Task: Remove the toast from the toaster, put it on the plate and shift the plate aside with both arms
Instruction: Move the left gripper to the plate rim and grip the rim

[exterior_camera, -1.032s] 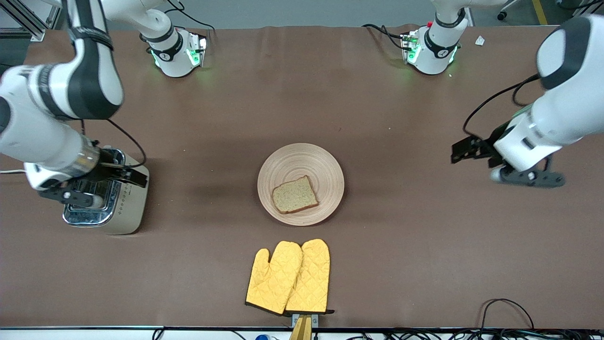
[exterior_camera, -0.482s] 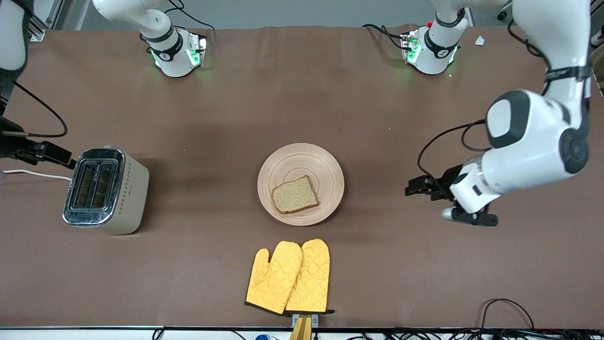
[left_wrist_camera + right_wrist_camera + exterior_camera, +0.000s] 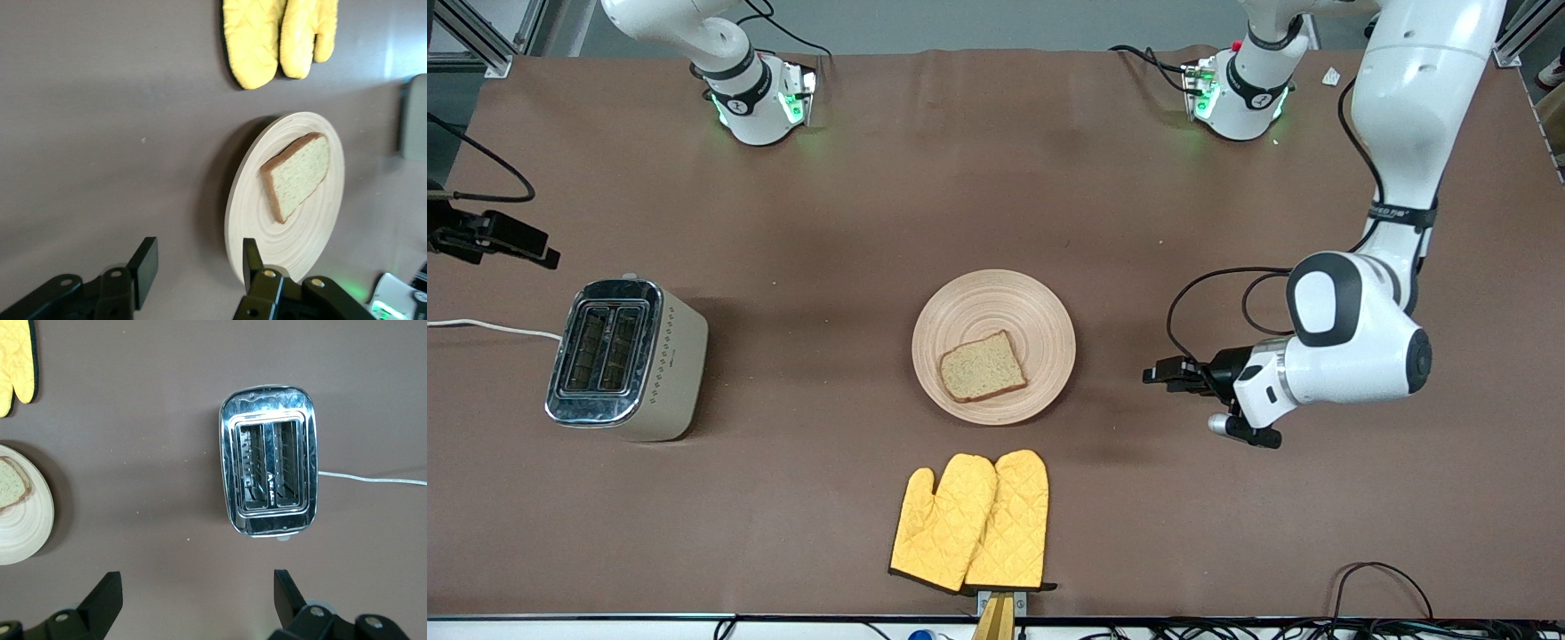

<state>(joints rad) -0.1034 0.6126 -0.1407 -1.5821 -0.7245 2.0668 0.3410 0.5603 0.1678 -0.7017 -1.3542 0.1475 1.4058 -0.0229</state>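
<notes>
Fingers (image 3: 143, 263) apart (toast (image 3: 982, 367) flat, plated)

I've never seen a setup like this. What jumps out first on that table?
Probably the toast lying on the round wooden plate mid-table, with bright yellow oven mitts nearer the camera. The left gripper hangs open beside the plate, and a shiny toaster stands at the right arm's end.

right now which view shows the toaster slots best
The right wrist view: it looks straight down into the toaster, showing both slots empty. The front view shows the whole toaster at the right arm's end of the table, but its slots look smaller. The left wrist view catches only a grey sliver at its edge.
</notes>
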